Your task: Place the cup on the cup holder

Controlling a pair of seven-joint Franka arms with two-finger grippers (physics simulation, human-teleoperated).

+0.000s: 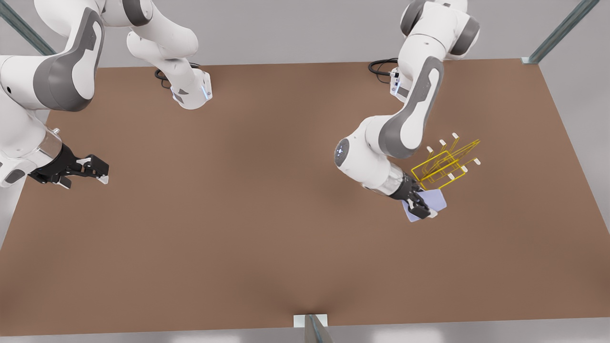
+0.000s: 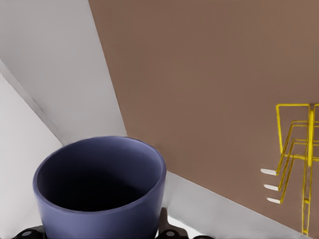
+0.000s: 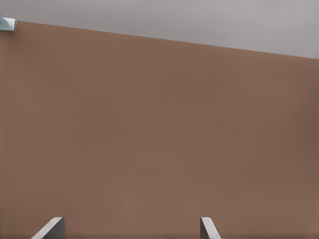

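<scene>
On the front view's right, I see my left pincer [image 1: 422, 206] clenched on the lavender-blue cup [image 1: 436, 199], carried tilted above the brown surface [image 1: 248, 200]. Just beyond it stands the yellow wire cup holder [image 1: 445, 164], its white-capped prongs slanting up; cup and holder sit close together, though I cannot tell whether they touch. Far off at the front view's left, my right pincer [image 1: 97, 170] waits, fingers spread.

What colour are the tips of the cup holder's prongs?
White, on a yellow wire cup holder; the front view shows them best.
</scene>
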